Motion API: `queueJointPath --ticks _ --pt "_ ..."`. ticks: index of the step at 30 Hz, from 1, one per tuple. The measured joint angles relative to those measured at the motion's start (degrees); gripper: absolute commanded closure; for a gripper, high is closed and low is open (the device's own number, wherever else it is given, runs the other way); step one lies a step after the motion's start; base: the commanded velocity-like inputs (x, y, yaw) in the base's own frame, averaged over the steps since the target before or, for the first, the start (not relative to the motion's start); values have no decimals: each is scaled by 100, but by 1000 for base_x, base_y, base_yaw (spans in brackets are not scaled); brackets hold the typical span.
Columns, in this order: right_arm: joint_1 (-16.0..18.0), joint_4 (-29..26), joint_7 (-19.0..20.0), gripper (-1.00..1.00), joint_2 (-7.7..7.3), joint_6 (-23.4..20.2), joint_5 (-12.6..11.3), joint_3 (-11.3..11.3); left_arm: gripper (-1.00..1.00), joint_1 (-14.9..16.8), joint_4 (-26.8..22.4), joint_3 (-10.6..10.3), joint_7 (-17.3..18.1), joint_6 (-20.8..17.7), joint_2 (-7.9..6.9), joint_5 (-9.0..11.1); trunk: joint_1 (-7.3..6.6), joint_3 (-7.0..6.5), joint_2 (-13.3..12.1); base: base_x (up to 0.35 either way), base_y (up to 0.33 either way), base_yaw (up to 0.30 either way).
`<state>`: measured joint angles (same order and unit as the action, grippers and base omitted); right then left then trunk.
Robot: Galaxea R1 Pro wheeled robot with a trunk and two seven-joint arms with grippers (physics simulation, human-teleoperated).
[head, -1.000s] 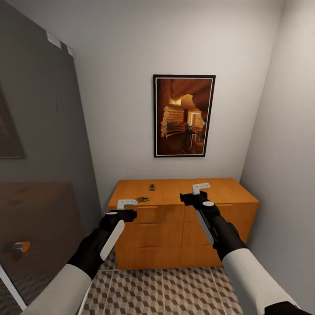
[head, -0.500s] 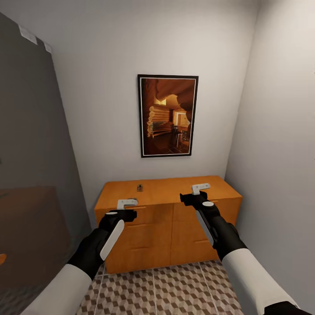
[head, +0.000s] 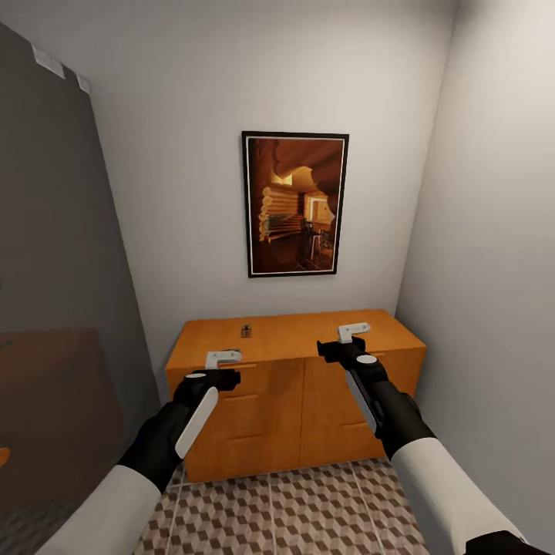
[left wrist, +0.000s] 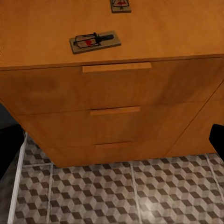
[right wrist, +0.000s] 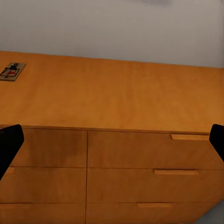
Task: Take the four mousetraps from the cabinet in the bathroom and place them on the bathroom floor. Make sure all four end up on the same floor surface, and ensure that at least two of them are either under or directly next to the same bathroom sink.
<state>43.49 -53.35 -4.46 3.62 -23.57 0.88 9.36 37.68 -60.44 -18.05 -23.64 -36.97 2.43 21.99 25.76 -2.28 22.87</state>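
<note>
Grey bathroom walls are framing the cabinet (head: 293, 385). Two mousetraps (left wrist: 95, 42) are lying on the cabinet's top, one near its front edge, the other (left wrist: 120, 5) behind it. Both claws, left claw (head: 223, 358) and right claw (head: 353, 332), are hovering open and empty before the cabinet, above the bathroom floor (head: 308, 509).

framed cabin picture (head: 294, 203), grey wall panel (head: 54, 254)
</note>
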Motion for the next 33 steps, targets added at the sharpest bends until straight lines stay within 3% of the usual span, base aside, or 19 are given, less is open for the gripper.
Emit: queueJointPath --ticks 17,33 --pt "0 2 0 -100 0 0 0 0 -100 0 2 14 -4 -2 -9 -41 -1 0 0 171 21 0" --pt "0 6 15 -100 0 21 0 0 -100 0 10 15 -6 -2 -5 -51 0 0 0 20 1 0"
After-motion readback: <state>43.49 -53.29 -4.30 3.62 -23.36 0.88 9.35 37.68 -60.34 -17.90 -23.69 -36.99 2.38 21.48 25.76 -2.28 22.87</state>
